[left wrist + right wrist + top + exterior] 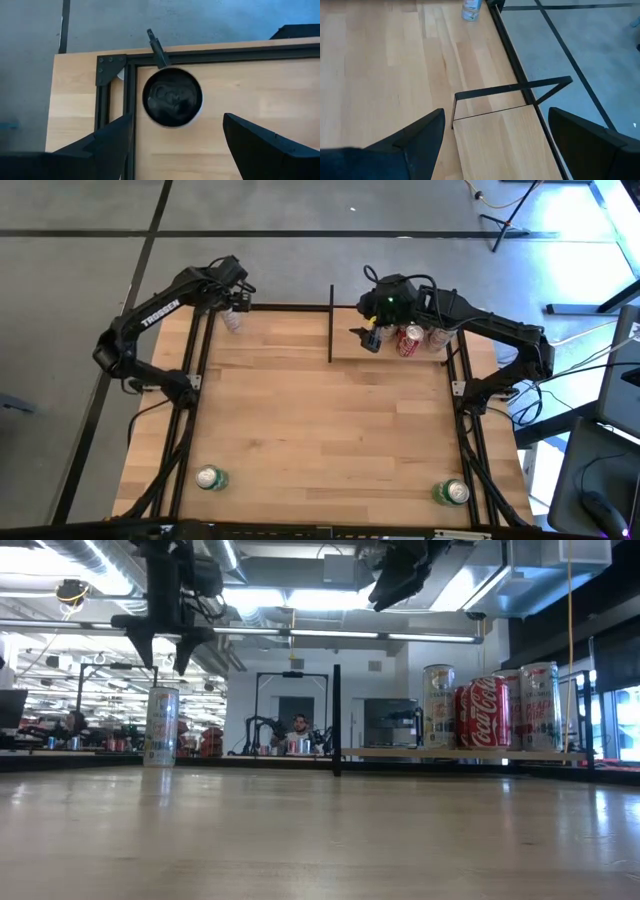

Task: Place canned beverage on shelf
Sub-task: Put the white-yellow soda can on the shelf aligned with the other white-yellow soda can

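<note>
High view, left gripper (238,298) held spread above slim white can (233,319), right gripper (372,333) spread over wooden black-framed shelf (345,348) beside five cylindrical metal cans (410,340).

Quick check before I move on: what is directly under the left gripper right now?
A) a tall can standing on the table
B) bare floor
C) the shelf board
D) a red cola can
A: the left gripper hangs open straight above the tall can, seen top-down between its fingers.
</note>
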